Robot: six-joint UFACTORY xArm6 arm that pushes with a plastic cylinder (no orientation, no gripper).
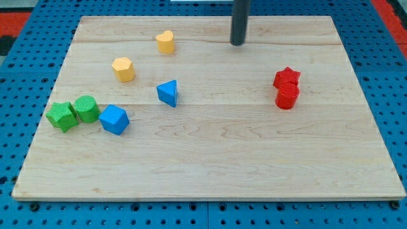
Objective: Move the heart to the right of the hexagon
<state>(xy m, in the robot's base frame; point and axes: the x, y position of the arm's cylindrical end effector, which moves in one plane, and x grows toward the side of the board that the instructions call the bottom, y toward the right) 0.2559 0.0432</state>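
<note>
Yellow is the colour to watch: the small yellow heart block point(165, 41) sits near the top of the pale wooden board point(210, 159), left of the middle, and the yellow hexagon block point(124, 69) lies just below and to its left. The dark rod's tip point(238, 43) rests on the wood to the heart's right, well apart from it, touching no block; it is only a stick and grips nothing. I think the heart must slide down, so the tip should get above it. Blue, green and red blocks are out of the way.
</note>
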